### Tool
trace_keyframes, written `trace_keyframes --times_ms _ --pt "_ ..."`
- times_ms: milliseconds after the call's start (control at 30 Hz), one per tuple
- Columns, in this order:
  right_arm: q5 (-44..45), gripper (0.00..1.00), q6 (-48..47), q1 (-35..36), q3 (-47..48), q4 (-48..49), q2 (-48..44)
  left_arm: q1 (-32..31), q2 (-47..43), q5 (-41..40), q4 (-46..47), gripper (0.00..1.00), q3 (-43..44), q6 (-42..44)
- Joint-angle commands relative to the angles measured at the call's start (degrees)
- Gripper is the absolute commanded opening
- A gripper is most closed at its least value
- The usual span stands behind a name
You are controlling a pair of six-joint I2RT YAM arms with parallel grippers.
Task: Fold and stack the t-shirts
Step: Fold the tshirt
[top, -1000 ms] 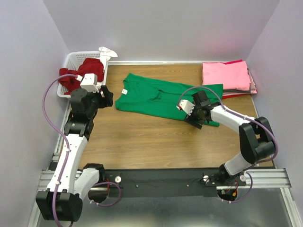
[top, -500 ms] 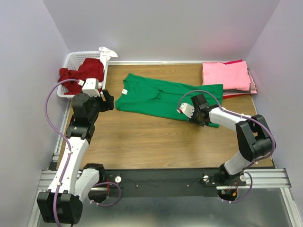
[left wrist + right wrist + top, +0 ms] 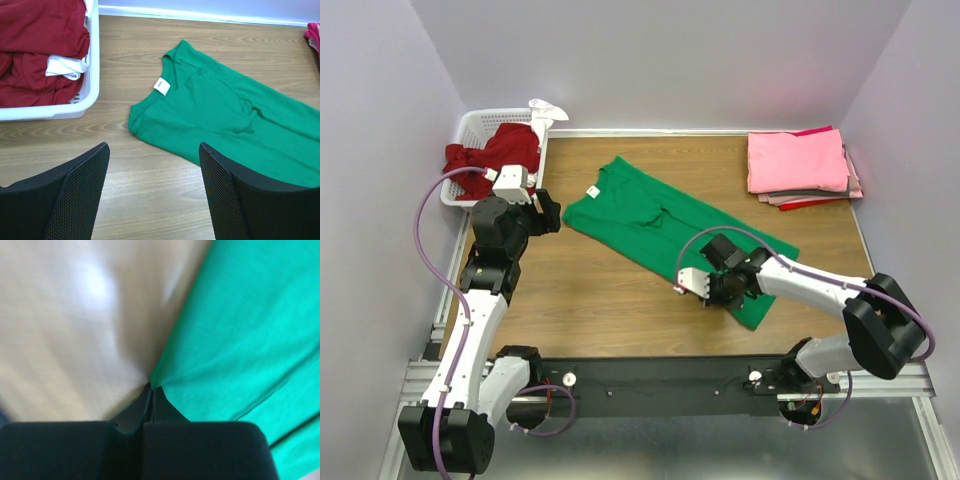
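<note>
The green t-shirt (image 3: 655,220) is lying spread out on the surface (image 3: 590,300), just beside the white basket (image 3: 468,128), with its neck end nearest the basket. The right pincer (image 3: 720,290) is clenching the shirt's edge at the end farthest from the basket, and the cloth is bunching into a little point between its tips. The left pincer (image 3: 152,150) is hanging wide apart close to the basket, gripping nothing. I am thinking the shirt is being pulled flat for folding, so the pull should be going slow and low over the surface. The left pincer could be pressing down the neck end so the shirt is not sliding along. Counting now, I am seeing one green t-shirt, one basket, two pincers, one heap of dark red cloth (image 3: 508,148) inside the basket, and one pink pile (image 3: 795,158) well apart from the basket. How many shirts are hiding in the heap or the pile, I cannot tell.
</note>
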Motion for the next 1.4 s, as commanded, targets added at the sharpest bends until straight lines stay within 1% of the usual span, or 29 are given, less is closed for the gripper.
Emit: trace_keyframes --times_ms 0,33,100,200,233,300,333,400,433,467,533,567,600,633,667,700,733,767,833,867,1067,1100,1233,1367 --pt "-10.08 0.01 3.87 5.33 1.52 -8.64 -2.38 0.17 -0.19 0.75 1.58 0.8 -0.11 0.43" --pt "-13.32 0.01 3.97 5.77 3.53 -9.69 -2.11 0.17 -0.1 0.84 1.58 0.8 -0.11 0.43" --pt "-15.54 0.03 3.97 6.3 5.48 -12.07 -0.71 0.17 -0.01 1.1 1.58 0.8 -0.03 0.43" --pt "-17.13 0.25 3.62 6.83 9.25 -14.44 0.43 0.17 -0.01 0.92 1.49 0.8 -0.03 0.52" --pt "-16.44 0.39 3.53 6.92 12.05 -15.58 0.44 0.17 -0.1 0.75 1.58 0.8 -0.11 0.52" --pt "-13.98 0.53 3.62 6.65 15.05 -15.77 -0.44 0.17 -0.19 0.75 1.58 0.8 -0.11 0.52" --pt "-13.53 0.65 3.44 5.26 17.94 -15.07 -0.53 0.17 -0.01 0.66 1.58 0.8 -0.03 0.61" --pt "-15.01 0.7 2.92 2.19 21.9 -14.62 1.47 0.17 0.08 0.75 1.58 0.8 -0.11 0.52" --pt "-17.98 0.73 2.74 0.43 23.75 -14.45 2.71 0.17 0.25 0.84 1.58 0.8 -0.03 0.52" --pt "-19.14 0.75 2.91 -3.5 25.85 -13.14 4.11 0.17 0.34 0.84 1.66 0.8 -0.11 0.52" --pt "-23.17 0.75 5.63 -7.74 32.44 -11.21 8.59 0.17 0.43 0.92 1.66 0.8 -0.11 0.52" --pt "-24.76 0.77 7.55 -12.63 34.9 -8.85 14.53 0.17 0.43 0.92 1.66 0.8 -0.11 0.61" --pt "-27.04 0.77 10.71 -14.68 37.63 -8.56 17.98 0.26 0.43 1.01 1.75 0.8 -0.2 0.61" --pt "-31.41 0.77 12.39 -16.44 44.79 -8.47 21.41 0.17 0.43 1.1 1.75 0.8 -0.11 0.61" --pt "-32.94 0.77 14.41 -17.77 47.99 -8.47 29.01 0.17 0.43 1.1 1.75 0.8 -0.2 0.61" --pt "-34.78 0.77 17.82 -19.52 51.94 -8.56 32.22 0.17 0.6 1.27 1.84 0.8 -0.2 0.61" --pt "-36.8 0.77 19.16 -20.06 57.72 -8.73 35.56 0.17 0.78 1.19 1.84 0.8 -0.2 0.78" --pt "-37.17 0.77 20.22 -20.41 60.82 -8.39 40.12 0.17 0.87 1.36 1.84 0.8 -0.2 0.7" --pt "-37.87 0.77 23.47 -20.5 65.93 -8.38 44.8 0.17 1.04 1.19 1.75 0.8 -0.11 0.78" --pt "-37.87 0.77 25.4 -20.68 71.17 -8.3 48.48 0.17 1.04 1.36 1.67 0.8 -0.11 0.78" --pt "-36.47 0.77 30.15 -21.56 86.93 -7.68 59.22 0.17 1.83 2.33 2.19 0.8 -0.2 0.7" --pt "-35.86 0.77 31.64 -21.65 88.35 -7.51 61.85 0.17 2.27 2.5 2.19 0.8 -0.03 0.69" --pt "-32.61 0.77 34.38 -21.65 92.05 -6.28 65.99 0.17 2.54 3.29 2.45 0.8 -0.2 0.7" --pt "-29.97 0.77 36.57 -21.65 93.46 -4.79 67.67 0.17 3.24 4.0 2.54 0.8 -0.2 0.69"
